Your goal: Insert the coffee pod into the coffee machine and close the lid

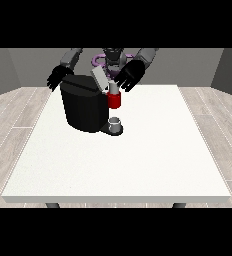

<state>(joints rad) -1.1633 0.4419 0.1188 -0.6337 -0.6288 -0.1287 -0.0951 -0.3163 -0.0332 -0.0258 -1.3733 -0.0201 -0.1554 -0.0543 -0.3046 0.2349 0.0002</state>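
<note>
A black coffee machine (83, 107) stands on the white table (138, 150) at the back left of centre. Its grey lid (99, 77) is tilted up and open. A red head (115, 100) juts from the machine's front, with a small pale pod (113, 88) sitting on top of it. The hand at the view's right (129, 76) hovers just above and behind the pod, fingers spread downward; I cannot see it touching the pod. The hand at the view's left (58, 77) hangs behind the machine's left top corner with its fingers relaxed.
A small grey cup (115, 123) sits on the machine's drip base under the red head. The table stretches wide to the right and toward the camera. Wooden floor surrounds it.
</note>
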